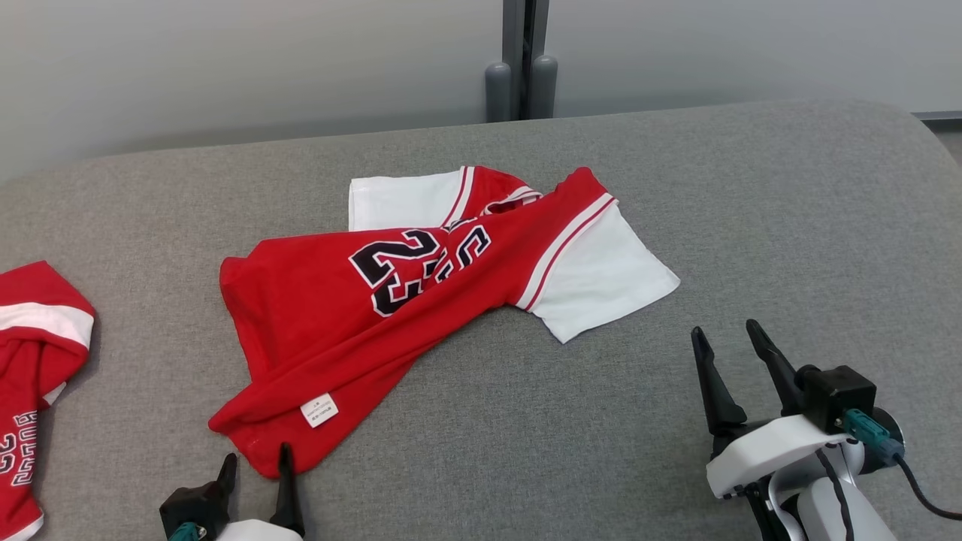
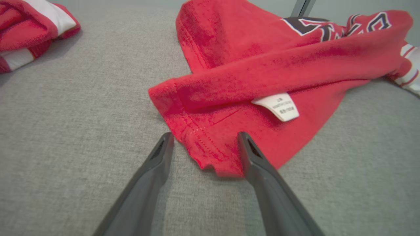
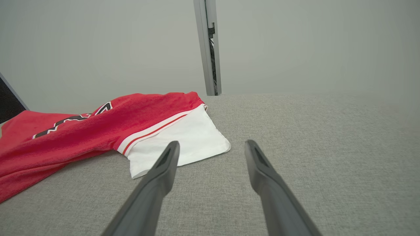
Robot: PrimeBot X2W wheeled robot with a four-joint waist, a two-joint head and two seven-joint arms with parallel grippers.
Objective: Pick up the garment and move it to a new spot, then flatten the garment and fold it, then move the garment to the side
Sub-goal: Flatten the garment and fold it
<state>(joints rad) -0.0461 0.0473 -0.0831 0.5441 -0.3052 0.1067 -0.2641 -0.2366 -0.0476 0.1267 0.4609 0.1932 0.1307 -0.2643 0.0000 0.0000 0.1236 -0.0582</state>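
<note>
The garment (image 1: 391,300) is a red jersey with white sleeves and a dark number, lying crumpled and partly folded over itself on the grey surface (image 1: 676,188). Its near corner (image 2: 210,154), close to a white label (image 2: 279,106), lies between the fingertips of my open left gripper (image 2: 205,139); in the head view the left gripper (image 1: 255,462) sits at the jersey's lower hem. My right gripper (image 1: 727,338) stands open over bare fabric, to the right of the white sleeve (image 3: 183,141), holding nothing; it shows again as the right gripper (image 3: 213,147).
A second red and white jersey (image 1: 30,376) lies bunched at the surface's left edge, also seen as a red bundle (image 2: 29,29). A pale wall with a dark vertical post (image 1: 522,60) stands behind. Open grey surface lies right of the garment.
</note>
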